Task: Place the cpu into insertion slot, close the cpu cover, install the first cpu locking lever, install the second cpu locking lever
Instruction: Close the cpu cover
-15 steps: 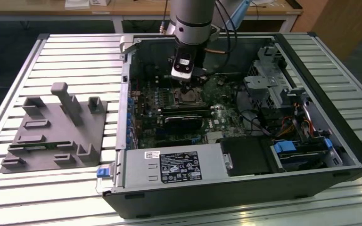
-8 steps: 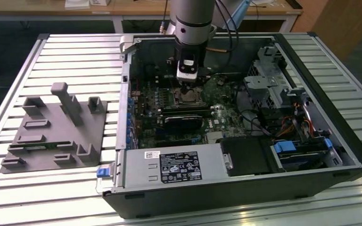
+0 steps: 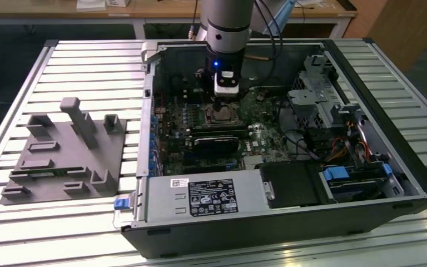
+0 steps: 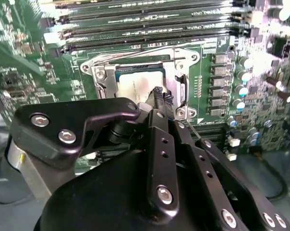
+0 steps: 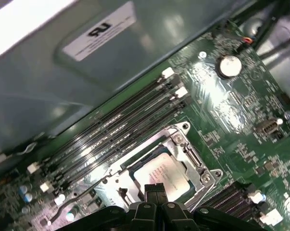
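The cpu (image 4: pixel 135 87) (image 5: pixel 166 174), a silvery square chip, lies flat in the insertion slot (image 5: pixel 137 162) on the green motherboard. The silver cpu cover (image 4: pixel 135 54) (image 5: pixel 193 156) lies down around it, the chip showing through its window. In both wrist views my gripper (image 4: pixel 161 97) (image 5: pixel 154 189) is shut with nothing between its black fingertips, which sit just over the chip's edge. In the exterior view the gripper (image 3: pixel 226 97) hangs straight above the socket (image 3: pixel 219 114) inside the open computer case. A thin metal lever (image 5: pixel 84 195) runs beside the socket.
Long memory slots (image 4: pixel 149 24) (image 5: pixel 120 125) run close beside the socket. A silver labelled box (image 3: pixel 213 197) fills the case's near side, and drive bays and cables (image 3: pixel 324 111) stand at the exterior view's right. A grey fixture (image 3: pixel 65 150) sits on the slatted table.
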Controlling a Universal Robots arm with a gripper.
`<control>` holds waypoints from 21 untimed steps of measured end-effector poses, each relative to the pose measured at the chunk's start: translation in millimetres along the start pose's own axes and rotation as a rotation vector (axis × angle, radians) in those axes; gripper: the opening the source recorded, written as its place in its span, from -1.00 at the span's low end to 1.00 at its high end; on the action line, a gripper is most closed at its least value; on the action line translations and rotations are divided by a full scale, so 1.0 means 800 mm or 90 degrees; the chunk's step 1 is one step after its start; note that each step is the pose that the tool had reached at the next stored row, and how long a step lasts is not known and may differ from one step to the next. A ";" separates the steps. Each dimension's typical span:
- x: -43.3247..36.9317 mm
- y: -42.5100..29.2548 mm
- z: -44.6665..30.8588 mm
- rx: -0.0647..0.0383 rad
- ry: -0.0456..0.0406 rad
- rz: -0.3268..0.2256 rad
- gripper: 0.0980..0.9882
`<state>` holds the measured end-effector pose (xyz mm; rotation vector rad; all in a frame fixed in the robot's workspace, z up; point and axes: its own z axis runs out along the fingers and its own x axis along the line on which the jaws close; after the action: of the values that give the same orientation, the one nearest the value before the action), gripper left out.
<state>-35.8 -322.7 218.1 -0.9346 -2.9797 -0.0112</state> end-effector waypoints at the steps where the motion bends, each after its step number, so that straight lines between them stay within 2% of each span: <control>1: 0.000 0.0000 0.0000 0.000 0.0000 -0.010 -0.98; 21: 0.000 0.0000 0.0003 0.004 0.0003 -0.191 -0.98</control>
<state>-35.8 -322.7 217.8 -0.4775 -3.0852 -0.0067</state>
